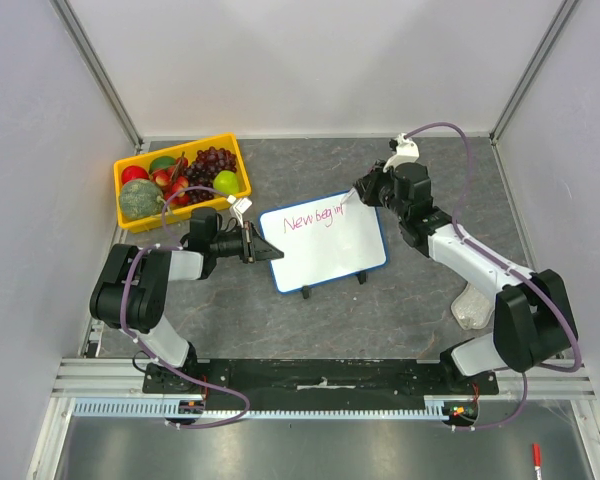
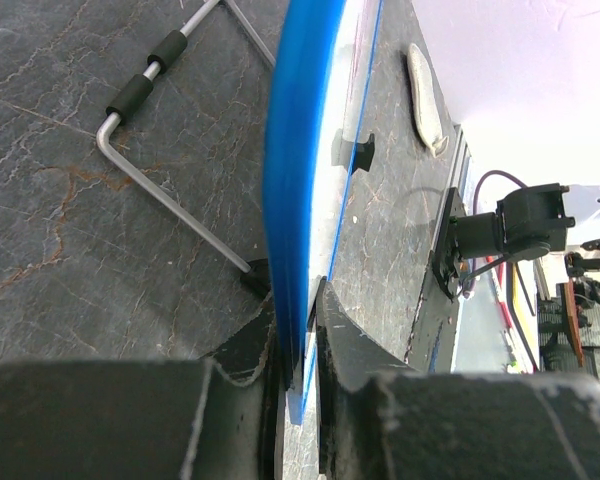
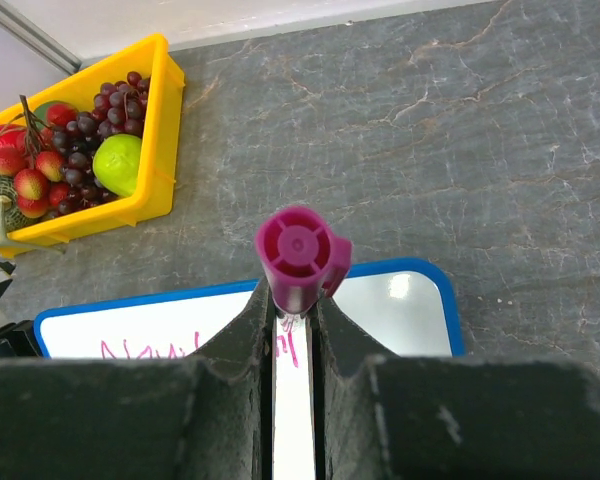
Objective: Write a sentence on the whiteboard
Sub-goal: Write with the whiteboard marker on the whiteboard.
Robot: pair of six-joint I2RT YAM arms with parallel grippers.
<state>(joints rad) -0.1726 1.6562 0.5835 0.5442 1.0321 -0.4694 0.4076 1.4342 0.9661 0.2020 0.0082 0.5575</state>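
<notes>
Item, near edge: red pen (image 1: 536, 458), lying loose below the table's front rail, well apart from the work. Item, grey stone-patterned table (image 1: 380, 320): bears all that follows. Item, left gripper (image 1: 274, 252): jaws drawn narrow and clamped on the left edge of the whiteboard (image 1: 330, 255), its blue frame pinched between them in the left wrist view; purpose judged as steadying the board against the push of writing. The whiteboard lies at mid-table, slightly skewed, just beyond the arms' bases, with its two black feet toward the near side. Item, the sentence (image 1: 313, 219): pink-red hand lettering on the upper part of the board, reading "New begin"; judged unfinished. Item, right gripper (image 1: 363, 193): closed on a marker (image 3: 300, 252), magenta butt end toward the wrist camera, tip down at the end of the lettering. Item, far left: yellow tray (image 1: 177, 147), holding dark grapes (image 1: 215, 160), a green apple (image 1: 226, 182), a green melon (image 1: 140, 200) and small red fruits (image 1: 170, 182); untouched, near the board but apart from it.
</notes>
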